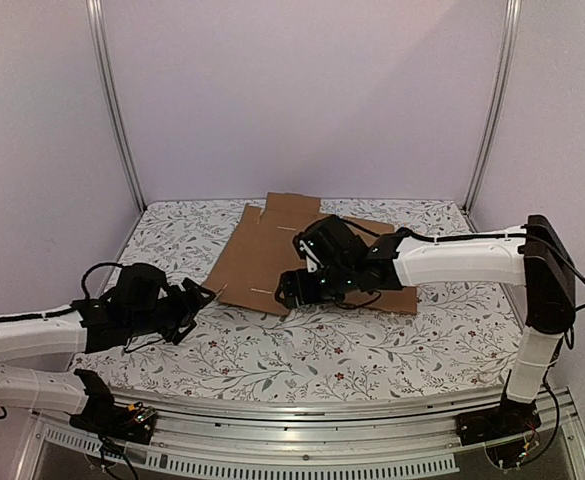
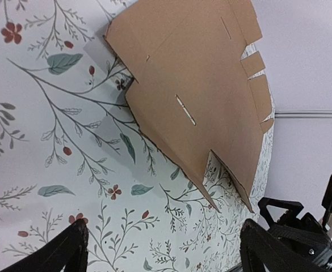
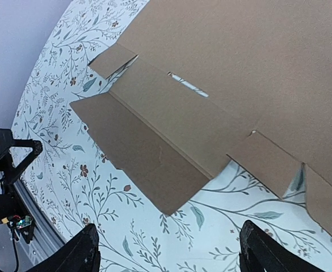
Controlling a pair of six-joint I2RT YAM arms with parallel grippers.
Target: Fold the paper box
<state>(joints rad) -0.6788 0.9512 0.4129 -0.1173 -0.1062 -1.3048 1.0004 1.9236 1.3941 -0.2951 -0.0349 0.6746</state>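
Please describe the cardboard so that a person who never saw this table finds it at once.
On the flower-patterned table, look at the far middle, below the right pincer. There lies the paper box, a flat brown sheet. Only it is plain, with cut flaps and slots.

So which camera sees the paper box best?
The left wrist view: nothing covers the paper box, and its flaps and slots show. The top external view shows it small, partly under the right arm. The right wrist view shows only a close-up part.
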